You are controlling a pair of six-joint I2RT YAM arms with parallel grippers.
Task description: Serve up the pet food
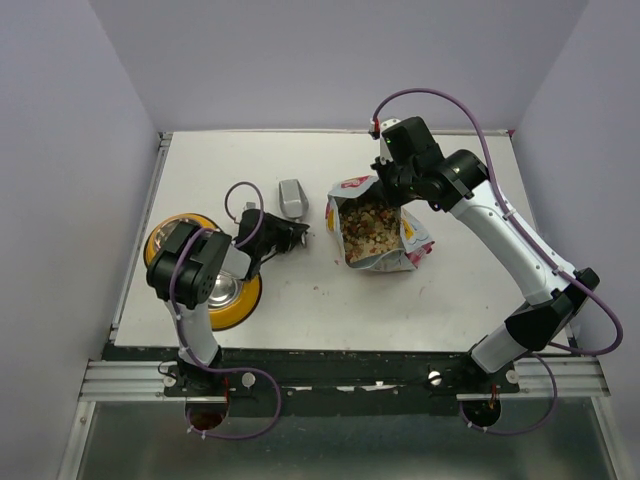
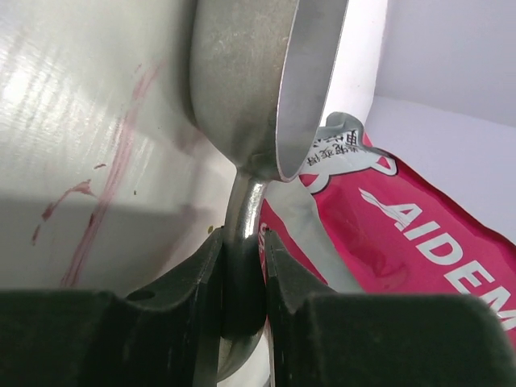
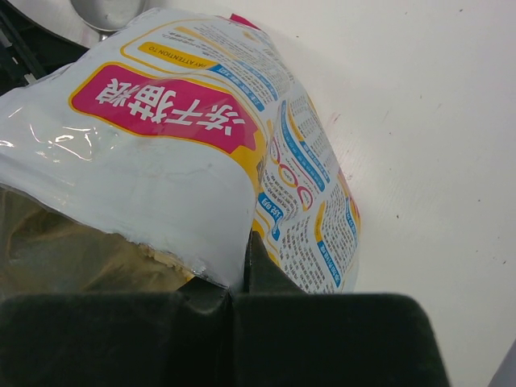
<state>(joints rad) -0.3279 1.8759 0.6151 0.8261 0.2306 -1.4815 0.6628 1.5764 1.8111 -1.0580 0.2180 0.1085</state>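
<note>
The pet food (image 1: 368, 228), small brown and reddish kibble, lies inside the open yellow-white bag (image 1: 412, 243) in the middle of the table. My right gripper (image 1: 392, 178) is shut on the bag's top edge (image 3: 211, 266) at its far side and holds the mouth open. My left gripper (image 1: 296, 232) is shut on the handle (image 2: 242, 242) of the silver metal scoop (image 1: 291, 198), just left of the bag. The scoop's bowl (image 2: 266, 81) looks empty. The yellow double-bowl feeder (image 1: 158, 243) sits at the left edge, partly under my left arm.
The feeder's steel bowl (image 1: 232, 290) shows beside the left arm. The table's near edge runs along a metal rail (image 1: 340, 375). Grey walls close in the far side and both flanks.
</note>
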